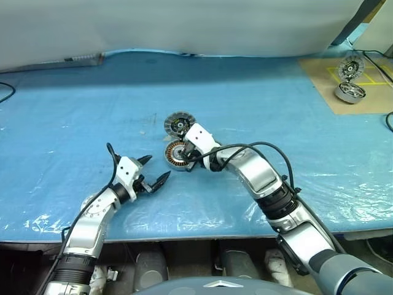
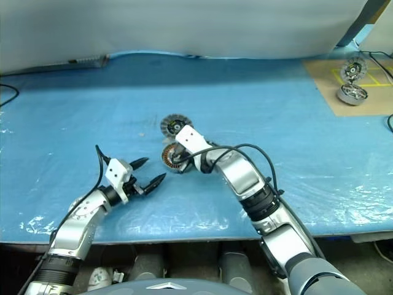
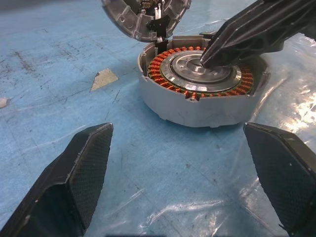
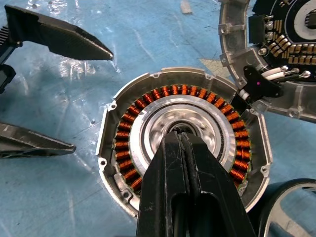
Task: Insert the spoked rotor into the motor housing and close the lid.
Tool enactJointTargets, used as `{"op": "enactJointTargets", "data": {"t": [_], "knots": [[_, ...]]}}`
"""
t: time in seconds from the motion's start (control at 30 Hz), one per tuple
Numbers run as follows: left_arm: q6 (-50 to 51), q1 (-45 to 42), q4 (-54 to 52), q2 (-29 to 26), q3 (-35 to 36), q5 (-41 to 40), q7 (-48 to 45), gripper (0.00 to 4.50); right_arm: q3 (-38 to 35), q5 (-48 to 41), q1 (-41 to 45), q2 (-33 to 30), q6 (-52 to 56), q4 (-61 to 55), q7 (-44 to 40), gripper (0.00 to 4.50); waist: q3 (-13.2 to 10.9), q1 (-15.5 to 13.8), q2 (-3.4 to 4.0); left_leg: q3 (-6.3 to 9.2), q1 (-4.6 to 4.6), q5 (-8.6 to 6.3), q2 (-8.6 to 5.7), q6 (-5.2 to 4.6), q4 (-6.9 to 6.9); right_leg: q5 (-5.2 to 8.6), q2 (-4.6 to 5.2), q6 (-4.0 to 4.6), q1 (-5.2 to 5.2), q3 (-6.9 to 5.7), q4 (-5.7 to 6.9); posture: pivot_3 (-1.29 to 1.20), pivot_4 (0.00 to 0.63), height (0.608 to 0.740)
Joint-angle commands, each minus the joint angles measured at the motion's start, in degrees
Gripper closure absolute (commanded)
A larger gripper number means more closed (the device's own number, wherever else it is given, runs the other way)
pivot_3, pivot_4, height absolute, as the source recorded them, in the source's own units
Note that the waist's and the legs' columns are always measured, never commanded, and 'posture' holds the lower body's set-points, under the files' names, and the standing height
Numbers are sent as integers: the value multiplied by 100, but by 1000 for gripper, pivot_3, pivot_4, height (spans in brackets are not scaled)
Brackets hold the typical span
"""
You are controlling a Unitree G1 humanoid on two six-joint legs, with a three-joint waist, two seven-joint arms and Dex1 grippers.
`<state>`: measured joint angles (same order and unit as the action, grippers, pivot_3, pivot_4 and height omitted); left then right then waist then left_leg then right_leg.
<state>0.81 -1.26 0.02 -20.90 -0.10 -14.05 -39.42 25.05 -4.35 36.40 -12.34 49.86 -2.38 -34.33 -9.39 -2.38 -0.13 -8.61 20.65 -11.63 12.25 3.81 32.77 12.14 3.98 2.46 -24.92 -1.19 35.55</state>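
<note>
The motor housing (image 1: 175, 153) is a silver-rimmed cup with copper coils, standing on the blue table cover. My right gripper (image 4: 180, 137) is shut, and its fingertips rest at the housing's dark centre (image 3: 203, 58), holding nothing. Just behind the housing the lid (image 1: 178, 125) is propped up, its finned face towards me, joined to the housing (image 4: 148, 113) by short wires. A dark curved rim, probably the spoked rotor (image 4: 289, 205), lies beside the housing and is mostly cut off. My left gripper (image 1: 157, 167) stands open and empty a little left of the housing.
A brown board (image 1: 325, 80) at the far right carries a shiny silver spoked motor (image 1: 350, 92) and a second part (image 1: 351, 66). A small scrap of tape (image 3: 104, 78) lies near the housing. The table's front edge (image 1: 184, 236) runs below my arms.
</note>
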Motion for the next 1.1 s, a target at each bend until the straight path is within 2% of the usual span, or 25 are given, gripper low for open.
{"op": "enactJointTargets", "data": {"t": [0.03,0.37,1.1], "knots": [[43,-7,-251,-19,18,-45,27,0,38,-59,-30,35,-4,-184,-68,4479,0,0,0,0,0,0,0,0,1,0,0,0,1,0,0,0,150,740],[40,58,-266,-47,44,-42,6,0,-195,78,95,265,-288,201,313,4479,0,-4,0,0,-3,0,0,0,3,0,0,0,2,1,3,0,150,740],[-205,48,45,-48,39,-27,-74,0,-406,-1,41,415,-502,314,451,4479,0,-5,0,0,-4,0,1,0,6,0,0,0,3,1,8,0,150,740]]}}
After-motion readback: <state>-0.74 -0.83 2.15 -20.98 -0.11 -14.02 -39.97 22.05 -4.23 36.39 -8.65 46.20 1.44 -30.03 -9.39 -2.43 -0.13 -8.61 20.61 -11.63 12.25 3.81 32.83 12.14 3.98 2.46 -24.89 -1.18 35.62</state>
